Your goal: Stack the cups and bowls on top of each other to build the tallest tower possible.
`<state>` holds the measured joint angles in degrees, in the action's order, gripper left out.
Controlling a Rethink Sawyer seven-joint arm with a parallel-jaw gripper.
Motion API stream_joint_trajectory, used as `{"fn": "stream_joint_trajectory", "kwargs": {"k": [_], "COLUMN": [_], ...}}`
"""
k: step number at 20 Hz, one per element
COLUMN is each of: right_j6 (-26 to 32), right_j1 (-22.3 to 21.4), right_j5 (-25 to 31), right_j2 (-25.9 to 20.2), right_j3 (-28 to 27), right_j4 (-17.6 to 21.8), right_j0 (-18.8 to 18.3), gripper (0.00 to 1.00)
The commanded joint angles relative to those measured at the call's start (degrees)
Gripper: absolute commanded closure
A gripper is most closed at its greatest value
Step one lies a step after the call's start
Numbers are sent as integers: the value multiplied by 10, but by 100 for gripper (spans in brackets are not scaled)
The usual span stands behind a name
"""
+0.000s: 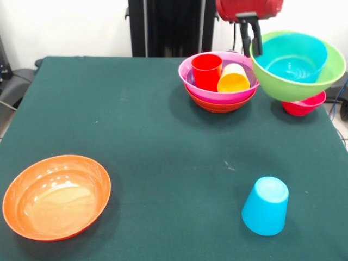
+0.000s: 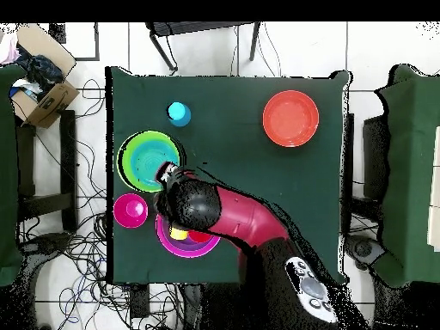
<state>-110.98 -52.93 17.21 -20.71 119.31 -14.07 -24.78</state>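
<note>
My gripper [image 1: 252, 44] is shut on the left rim of the lime green bowl [image 1: 296, 87] and holds it tilted in the air at the back right. The small blue bowl [image 1: 291, 57] sits nested inside it. Below it, the small crimson bowl [image 1: 304, 105] rests on the table. The tower [image 1: 220, 101] is left of it: an orange bowl lowest, then magenta and purple bowls. An upright red cup [image 1: 206, 70] and a tilted yellow cup [image 1: 234, 80] stand in it. The light blue cup [image 1: 265, 205] stands upside down at the front right. In the overhead view my gripper [image 2: 168, 178] is at the green bowl's [image 2: 142, 161] edge.
A second large orange bowl [image 1: 57, 196] sits alone at the front left, also seen in the overhead view [image 2: 290, 118]. The green cloth-covered table [image 1: 141, 141] ends close behind the tower. A cardboard box [image 2: 41, 90] stands off the table.
</note>
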Motion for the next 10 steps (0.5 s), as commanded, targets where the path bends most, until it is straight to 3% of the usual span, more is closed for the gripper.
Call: {"fn": "stream_joint_trajectory", "kwargs": {"k": [1, 10], "right_j6": [85, 115], "right_j1": [-33, -27], "right_j5": [38, 58], "right_j2": [-139, -250], "right_j3": [94, 145], "right_j4": [67, 157], "right_j0": [-96, -234], "gripper": [100, 100]}}
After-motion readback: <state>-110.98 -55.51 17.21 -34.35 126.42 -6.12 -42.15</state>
